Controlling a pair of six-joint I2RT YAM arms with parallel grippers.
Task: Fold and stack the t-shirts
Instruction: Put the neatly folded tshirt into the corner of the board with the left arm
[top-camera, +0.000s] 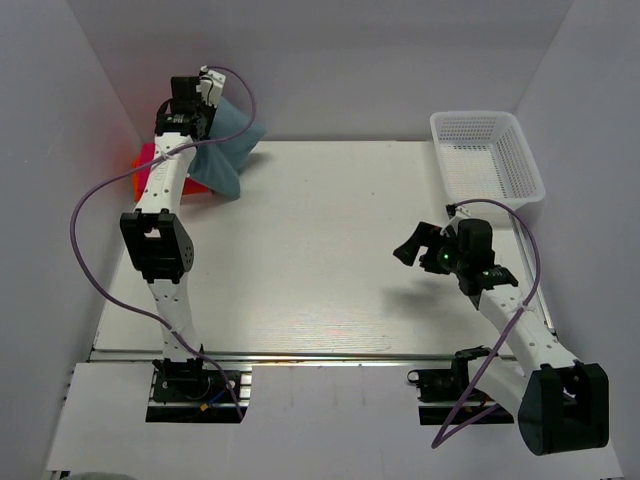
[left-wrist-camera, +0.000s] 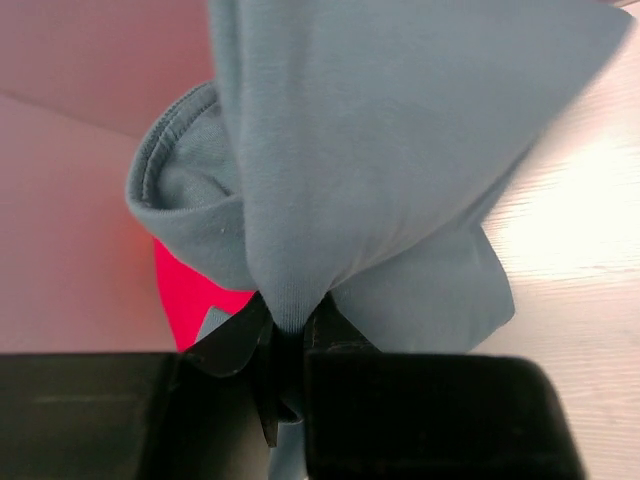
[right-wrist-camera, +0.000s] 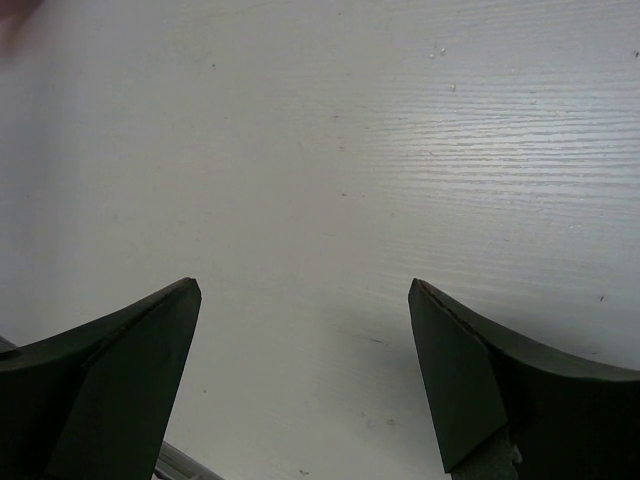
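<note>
My left gripper (top-camera: 205, 128) is shut on the teal-blue t-shirt (top-camera: 228, 150) at the table's far left corner and holds it bunched and hanging above the table. In the left wrist view the teal cloth (left-wrist-camera: 380, 170) is pinched between my fingers (left-wrist-camera: 230, 340), and the magenta-pink t-shirt (left-wrist-camera: 195, 295) shows under it. A red-pink shirt edge (top-camera: 143, 160) lies behind my left arm; I cannot tell pink from orange-red there. My right gripper (top-camera: 412, 245) is open and empty above the bare table, right of centre, its fingers (right-wrist-camera: 120, 370) wide apart.
A white mesh basket (top-camera: 487, 158) stands at the far right corner. White walls enclose the table at the left, back and right. Purple cables loop beside both arms.
</note>
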